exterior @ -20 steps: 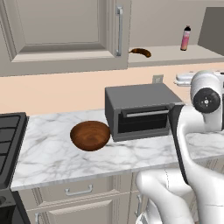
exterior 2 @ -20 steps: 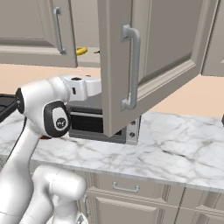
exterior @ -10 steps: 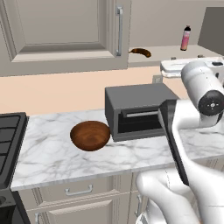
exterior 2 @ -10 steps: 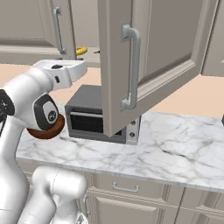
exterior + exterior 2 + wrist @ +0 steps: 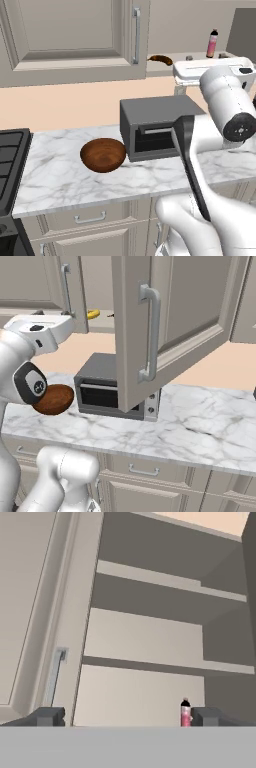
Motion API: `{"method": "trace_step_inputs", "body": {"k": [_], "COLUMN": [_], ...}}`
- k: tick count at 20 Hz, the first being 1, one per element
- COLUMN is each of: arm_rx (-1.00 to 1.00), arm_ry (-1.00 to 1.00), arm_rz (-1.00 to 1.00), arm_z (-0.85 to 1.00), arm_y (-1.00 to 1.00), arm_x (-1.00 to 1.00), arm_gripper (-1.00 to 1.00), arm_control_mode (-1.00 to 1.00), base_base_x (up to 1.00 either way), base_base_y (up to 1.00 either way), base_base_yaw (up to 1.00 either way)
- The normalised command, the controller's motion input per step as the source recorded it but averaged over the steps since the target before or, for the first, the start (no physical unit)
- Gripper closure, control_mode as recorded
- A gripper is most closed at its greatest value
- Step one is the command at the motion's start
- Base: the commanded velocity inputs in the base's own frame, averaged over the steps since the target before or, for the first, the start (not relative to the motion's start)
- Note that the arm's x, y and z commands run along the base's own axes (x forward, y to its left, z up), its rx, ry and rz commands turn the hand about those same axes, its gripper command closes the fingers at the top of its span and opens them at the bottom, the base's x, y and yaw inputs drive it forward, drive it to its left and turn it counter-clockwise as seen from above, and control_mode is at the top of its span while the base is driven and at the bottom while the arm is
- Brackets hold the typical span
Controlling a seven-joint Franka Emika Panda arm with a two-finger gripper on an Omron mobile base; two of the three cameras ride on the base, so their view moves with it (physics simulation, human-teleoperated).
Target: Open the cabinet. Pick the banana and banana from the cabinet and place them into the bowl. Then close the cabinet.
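Now, with the right cabinet door (image 5: pixel 165 326) swung open and the jaws of the gripper (image 5: pixel 125 717) spread wide and empty, the arm should dip toward the lowest shelf, where the dark brown banana (image 5: pixel 160 59) and the yellow banana (image 5: pixel 93 314) lie, small and curved, left of the pink bottle (image 5: pixel 213 44), above the wooden bowl (image 5: pixel 103 154) on the bench (image 5: pixel 55 175).

The white marble tabletop (image 5: pixel 60 175) carries the dark wooden bowl (image 5: pixel 103 154) and, just to its right, the grey box oven (image 5: pixel 150 127); bowl and oven sit near each other, close to the wall; the cabinet's bottom shelf (image 5: pixel 187 64) holds a dark brown banana (image 5: pixel 160 59), a yellow banana (image 5: pixel 93 314) and a pink bottle (image 5: pixel 213 44).
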Motion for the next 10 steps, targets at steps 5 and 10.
{"method": "trace_step_inputs", "body": {"k": [5, 10], "arm_rx": [0.00, 0.00], "arm_ry": [0.00, 0.00], "arm_rz": [0.00, 0.00], "arm_z": [-0.01, 0.00], "arm_y": [0.56, 0.91], "arm_x": [-0.04, 0.01], "arm_gripper": [-1.00, -1.00], "arm_control_mode": [-1.00, -1.00], "base_base_x": [0.00, 0.00], "base_base_y": [0.00, 0.00], "base_base_yaw": [0.00, 0.00]}}
